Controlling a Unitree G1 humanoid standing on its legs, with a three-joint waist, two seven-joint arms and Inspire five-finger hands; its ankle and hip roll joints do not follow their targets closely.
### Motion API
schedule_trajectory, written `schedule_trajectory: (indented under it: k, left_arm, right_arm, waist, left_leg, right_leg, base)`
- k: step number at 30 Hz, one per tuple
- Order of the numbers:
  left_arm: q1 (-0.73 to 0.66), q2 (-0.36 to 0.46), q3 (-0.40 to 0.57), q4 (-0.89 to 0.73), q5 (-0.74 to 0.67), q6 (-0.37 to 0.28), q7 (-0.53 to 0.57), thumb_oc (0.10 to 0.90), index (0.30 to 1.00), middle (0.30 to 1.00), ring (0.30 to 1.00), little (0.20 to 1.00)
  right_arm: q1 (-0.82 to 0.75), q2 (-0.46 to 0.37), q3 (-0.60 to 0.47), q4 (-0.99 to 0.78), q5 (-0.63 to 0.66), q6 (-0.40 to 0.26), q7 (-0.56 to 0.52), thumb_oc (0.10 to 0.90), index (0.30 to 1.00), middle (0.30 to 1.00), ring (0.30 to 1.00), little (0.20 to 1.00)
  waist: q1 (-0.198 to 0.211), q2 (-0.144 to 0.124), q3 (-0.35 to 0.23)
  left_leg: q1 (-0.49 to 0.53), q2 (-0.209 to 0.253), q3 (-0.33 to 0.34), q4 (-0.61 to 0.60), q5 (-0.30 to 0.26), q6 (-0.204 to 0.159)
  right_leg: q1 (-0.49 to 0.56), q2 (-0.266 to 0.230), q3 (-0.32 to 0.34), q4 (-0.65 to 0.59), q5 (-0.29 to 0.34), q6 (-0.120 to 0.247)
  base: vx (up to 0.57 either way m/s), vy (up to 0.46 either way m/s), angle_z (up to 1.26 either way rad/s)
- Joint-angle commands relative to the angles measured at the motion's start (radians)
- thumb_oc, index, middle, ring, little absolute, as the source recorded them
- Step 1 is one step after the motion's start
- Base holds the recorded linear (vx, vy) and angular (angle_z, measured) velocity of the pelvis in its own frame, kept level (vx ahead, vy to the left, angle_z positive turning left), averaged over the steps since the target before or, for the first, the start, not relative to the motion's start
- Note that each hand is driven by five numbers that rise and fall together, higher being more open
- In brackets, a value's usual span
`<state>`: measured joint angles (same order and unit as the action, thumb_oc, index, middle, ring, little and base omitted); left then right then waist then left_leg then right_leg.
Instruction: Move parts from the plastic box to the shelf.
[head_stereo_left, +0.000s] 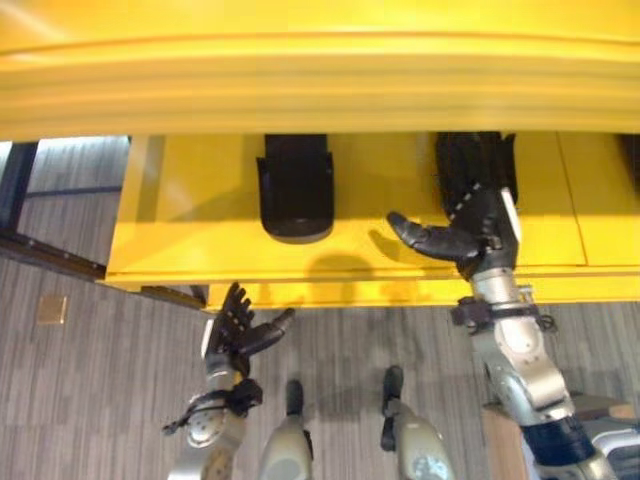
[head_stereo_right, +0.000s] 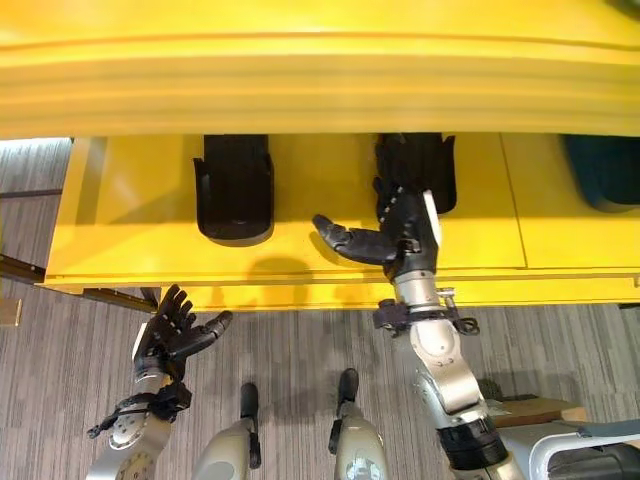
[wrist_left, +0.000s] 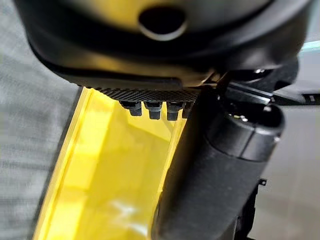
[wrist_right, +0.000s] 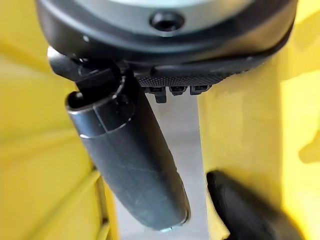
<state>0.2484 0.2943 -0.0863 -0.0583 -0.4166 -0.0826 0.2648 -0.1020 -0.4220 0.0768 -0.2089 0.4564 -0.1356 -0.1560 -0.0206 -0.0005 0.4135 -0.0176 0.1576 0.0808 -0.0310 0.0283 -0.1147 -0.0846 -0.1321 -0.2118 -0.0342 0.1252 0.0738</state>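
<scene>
Above the yellow shelf (head_stereo_left: 200, 215), near the middle of its front edge, the right hand (head_stereo_left: 470, 235) moves with fingers straight and thumb spread wide toward the left, holding nothing. Its fingertips are above a black part (head_stereo_left: 470, 165) standing just behind it, toward the back of the shelf. A second black part (head_stereo_left: 295, 190) sits well apart to the left on the same shelf. The left hand (head_stereo_left: 238, 325) hovers below the shelf's front edge over the grey floor (head_stereo_left: 80, 380), fingers loosely extended and empty. A dark object (head_stereo_right: 605, 170) shows at the shelf's right end; what it is cannot be told. Judging from this, two parts are already placed, and the right hand is setting nothing down.
</scene>
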Motion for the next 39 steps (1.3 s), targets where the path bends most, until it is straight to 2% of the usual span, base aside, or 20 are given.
schedule_trajectory:
  k: [1,7,12,13,15,18,27,39]
  left_arm:
    - [-0.007,0.088,0.123,-0.133,0.289,-0.13,0.022,0.9,1.0,1.0,1.0,1.0]
    - [0.053,0.163,0.207,-0.154,0.689,-0.121,0.14,0.9,1.0,1.0,1.0,1.0]
    - [0.068,0.208,0.211,-0.136,0.864,-0.107,0.189,0.9,1.0,1.0,1.0,1.0]
    - [0.068,0.208,0.211,-0.136,0.864,-0.107,0.189,0.9,1.0,1.0,1.0,1.0]
    - [0.07,0.241,0.203,-0.125,0.967,-0.089,0.201,0.9,1.0,1.0,1.0,1.0]
    - [0.064,0.259,0.18,-0.116,1.03,-0.087,0.194,0.9,1.0,1.0,1.0,1.0]
    - [0.017,0.283,0.115,-0.082,1.103,-0.074,0.157,0.9,1.0,1.0,1.0,1.0]
    - [-0.017,0.282,0.06,-0.03,1.132,-0.071,0.127,0.9,1.0,1.0,1.0,1.0]
  right_arm:
    - [0.027,-0.012,-0.051,-0.068,0.002,-0.111,0.037,0.9,1.0,1.0,1.0,1.0]
    - [0.123,0.038,-0.11,-0.07,0.023,-0.152,0.038,0.9,1.0,1.0,1.0,1.0]
    - [0.11,0.052,-0.09,-0.069,0.045,-0.166,0.04,0.9,1.0,1.0,1.0,1.0]
    - [0.11,0.052,-0.09,-0.069,0.045,-0.166,0.04,0.9,1.0,1.0,1.0,1.0]
    - [0.099,0.045,-0.087,-0.058,0.041,-0.165,0.036,0.9,1.0,1.0,1.0,1.0]
    - [0.09,0.05,-0.078,-0.044,0.05,-0.166,0.03,0.9,1.0,1.0,1.0,1.0]
    - [0.085,0.06,-0.059,-0.038,0.042,-0.154,0.034,0.9,1.0,1.0,1.0,1.0]
    - [0.098,0.08,-0.057,-0.035,0.055,-0.152,0.033,0.9,1.0,1.0,1.0,1.0]
  waist:
    - [-0.014,-0.04,-0.167]
    - [-0.023,-0.028,-0.192]
    - [-0.025,-0.022,-0.185]
    - [-0.025,-0.022,-0.185]
    - [-0.028,-0.018,-0.185]
    - [-0.032,-0.016,-0.185]
    - [-0.048,-0.016,-0.188]
    - [-0.065,-0.016,-0.188]
  left_leg:
    - [0.005,0.06,0.027,-0.036,0.044,-0.035]
    - [0.01,0.062,0.034,-0.052,0.049,-0.036]
    - [0.016,0.057,0.039,-0.052,0.046,-0.034]
    - [0.016,0.057,0.039,-0.052,0.046,-0.034]
    - [0.023,0.055,0.043,-0.051,0.041,-0.033]
    - [0.037,0.051,0.046,-0.051,0.033,-0.031]
    - [0.05,0.05,0.053,-0.051,0.026,-0.03]
    - [0.052,0.052,0.064,-0.05,0.026,-0.03]
  right_leg:
    - [0.035,-0.05,-0.013,-0.018,-0.043,0.098]
    - [0.047,-0.048,-0.011,-0.047,-0.034,0.103]
    - [0.047,-0.054,-0.007,-0.045,-0.033,0.106]
    - [0.047,-0.054,-0.007,-0.045,-0.033,0.106]
    - [0.053,-0.059,-0.004,-0.043,-0.034,0.107]
    - [0.063,-0.062,0.002,-0.043,-0.036,0.107]
    - [0.073,-0.063,0.008,-0.042,-0.042,0.107]
    - [0.066,-0.063,0.02,-0.042,-0.041,0.108]
  base:
    - [0.05,-0.003,-0.03]
    - [0.04,0.004,-0.03]
    - [0.0,0.002,-0.01]
    - [0.03,0.023,-0.04]
    - [0.03,0.029,-0.04]
    - [0.04,0.017,-0.04]
    - [0.01,0.0,-0.01]
    - [0.0,0.002,-0.04]
